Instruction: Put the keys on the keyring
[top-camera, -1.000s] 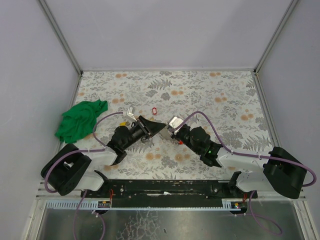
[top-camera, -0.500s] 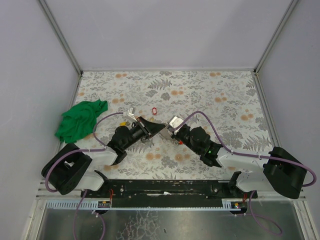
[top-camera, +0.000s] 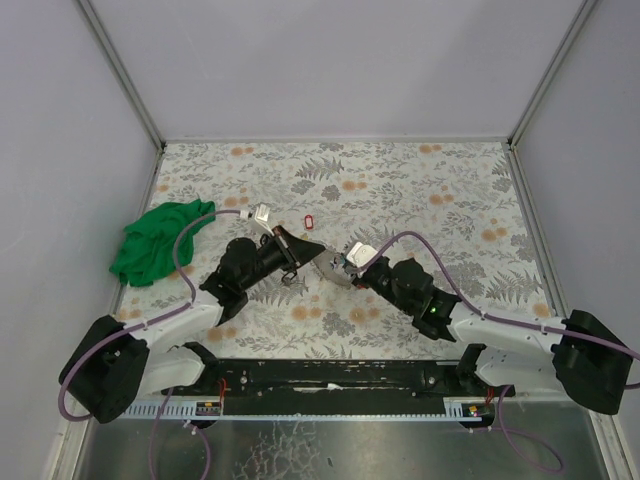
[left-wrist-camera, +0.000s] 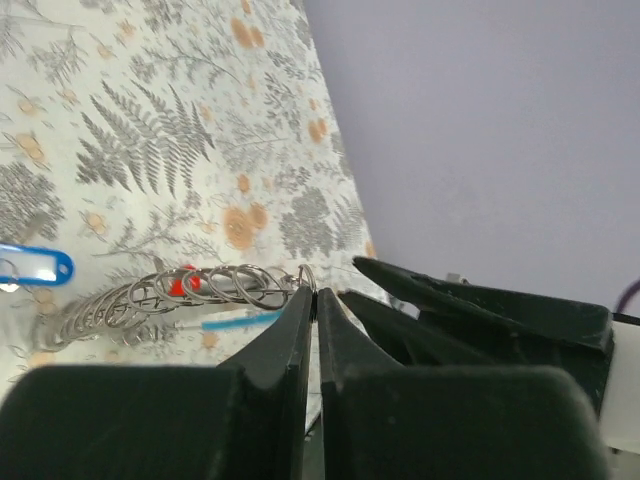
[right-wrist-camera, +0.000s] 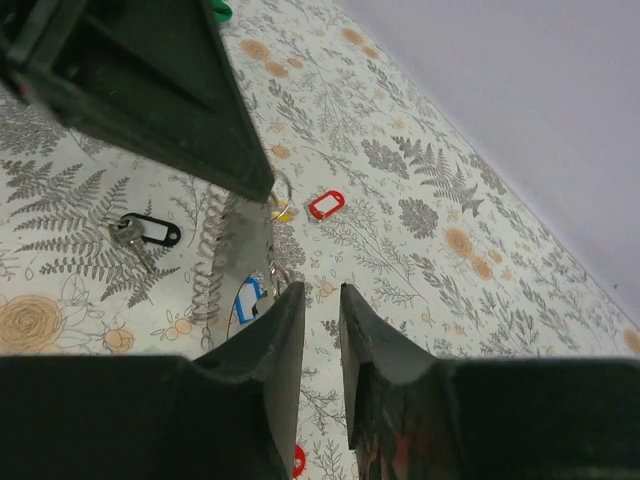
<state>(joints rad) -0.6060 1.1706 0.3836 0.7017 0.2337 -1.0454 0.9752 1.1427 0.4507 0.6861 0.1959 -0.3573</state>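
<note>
The keyring (left-wrist-camera: 190, 290) is a long string of linked metal rings. My left gripper (left-wrist-camera: 316, 295) is shut on its end ring, and the rest trails down to the table. Under the rings lie a blue-tagged key (right-wrist-camera: 248, 298) and a red tag (left-wrist-camera: 182, 285). A black-tagged key (right-wrist-camera: 150, 230) lies to the left of the rings, and a red-tagged one (top-camera: 308, 221) farther back. My right gripper (right-wrist-camera: 320, 300) stands just beside the rings, slightly open with nothing between its fingers. In the top view both grippers (top-camera: 322, 252) (top-camera: 338, 270) meet at mid-table.
A crumpled green cloth (top-camera: 160, 240) lies at the table's left edge. Another bit of red (right-wrist-camera: 298, 462) shows under my right fingers. Grey walls close in the floral tabletop (top-camera: 430, 190) on three sides.
My left gripper has shut on the keyring's end ring and reached slightly forward. My right gripper has opened, let go and drawn back a little to the right.
</note>
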